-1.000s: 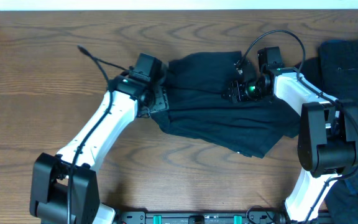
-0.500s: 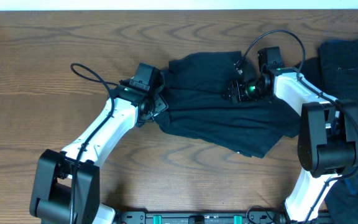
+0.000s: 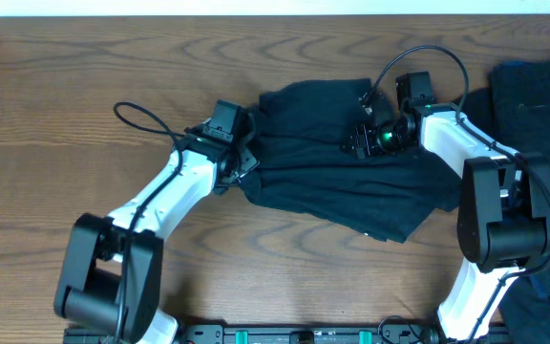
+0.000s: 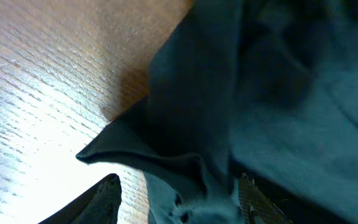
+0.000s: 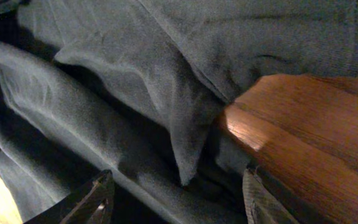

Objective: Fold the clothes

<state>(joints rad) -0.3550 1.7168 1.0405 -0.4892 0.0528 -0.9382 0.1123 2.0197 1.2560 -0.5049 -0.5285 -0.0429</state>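
Left pincer (image 4: 179, 186) is let go, at the left edge of the dark shirt (image 3: 332, 191) on the table (image 3: 65, 96). Right pincer (image 5: 178, 180) is let go too, near its top. Folding seems just starting. Next, pinch an edge tight.

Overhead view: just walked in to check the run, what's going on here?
Two robot arms are working a dark garment spread crumpled on the wooden table. The left hand is at its left edge and the right hand at its upper right, each with fingers apart and cloth between them. It isn't folded yet. More dark clothing lies at the table's right edge.
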